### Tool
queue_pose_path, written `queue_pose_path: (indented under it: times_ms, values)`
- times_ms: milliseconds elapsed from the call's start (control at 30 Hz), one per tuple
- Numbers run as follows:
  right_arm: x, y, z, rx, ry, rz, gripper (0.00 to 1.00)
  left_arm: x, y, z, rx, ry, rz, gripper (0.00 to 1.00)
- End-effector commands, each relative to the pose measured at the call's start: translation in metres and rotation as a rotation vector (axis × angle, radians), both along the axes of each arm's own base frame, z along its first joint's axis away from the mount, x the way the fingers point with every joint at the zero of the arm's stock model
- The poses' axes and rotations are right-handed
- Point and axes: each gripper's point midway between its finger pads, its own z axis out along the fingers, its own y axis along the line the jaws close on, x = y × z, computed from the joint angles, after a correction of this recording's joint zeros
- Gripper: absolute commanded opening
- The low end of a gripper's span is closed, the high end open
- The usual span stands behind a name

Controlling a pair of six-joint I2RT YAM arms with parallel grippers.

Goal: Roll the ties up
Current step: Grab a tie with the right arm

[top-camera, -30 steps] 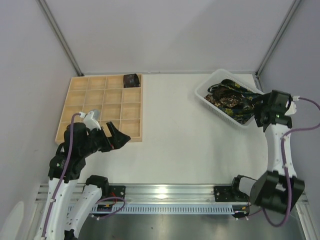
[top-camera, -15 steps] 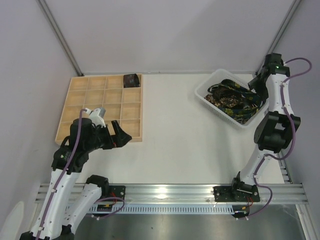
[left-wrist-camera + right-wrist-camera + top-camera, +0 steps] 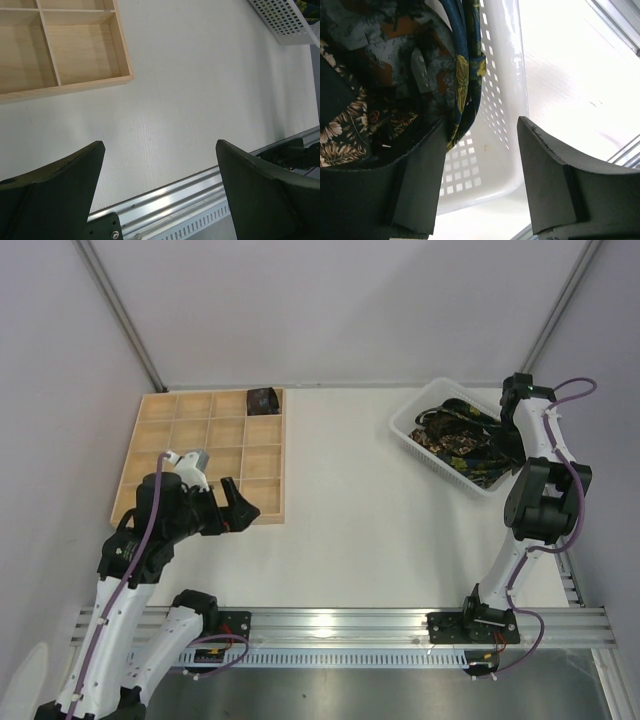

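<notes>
The right arm has stretched out from its folded pose beside the white slotted basket [image 3: 428,460] and now reaches over the basket's far right end, so judge the task to be at the pick-up step, with no tie lifted yet. The right gripper [image 3: 481,125] is partly open and holds nothing. Its jaws straddle the basket wall, and the navy tie [image 3: 465,65] lies just beside one finger. The other ties [image 3: 455,440] remain heaped inside. The left gripper [image 3: 160,145] has barely shifted. It hangs wide and empty over the table, near the wooden grid tray [image 3: 75,82].
</notes>
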Motion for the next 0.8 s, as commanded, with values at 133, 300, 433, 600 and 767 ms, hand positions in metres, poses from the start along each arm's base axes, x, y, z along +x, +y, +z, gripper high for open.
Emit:
queue_pose_path:
  times_ms: [133, 300, 433, 600, 767]
  values:
    - [0.011, -0.017, 0.001, -0.052, -0.060, -0.037, 0.62, 0.003, 0.004, 0.013, 0.037, -0.037, -0.004, 0.99]
    - [0.021, -0.013, 0.001, -0.017, -0.097, -0.045, 0.62, 0.007, 0.004, 0.012, 0.039, -0.032, 0.001, 1.00]
    - [0.021, -0.010, 0.003, 0.002, -0.096, -0.069, 0.61, 0.009, 0.003, 0.013, 0.037, -0.031, -0.001, 1.00]
    - [0.019, -0.006, 0.005, 0.018, -0.104, -0.100, 0.59, 0.010, 0.003, 0.011, 0.039, -0.023, 0.002, 1.00]
    - [0.018, -0.005, -0.017, 0.027, -0.078, -0.110, 0.57, 0.009, 0.002, 0.010, 0.037, -0.021, -0.001, 1.00]
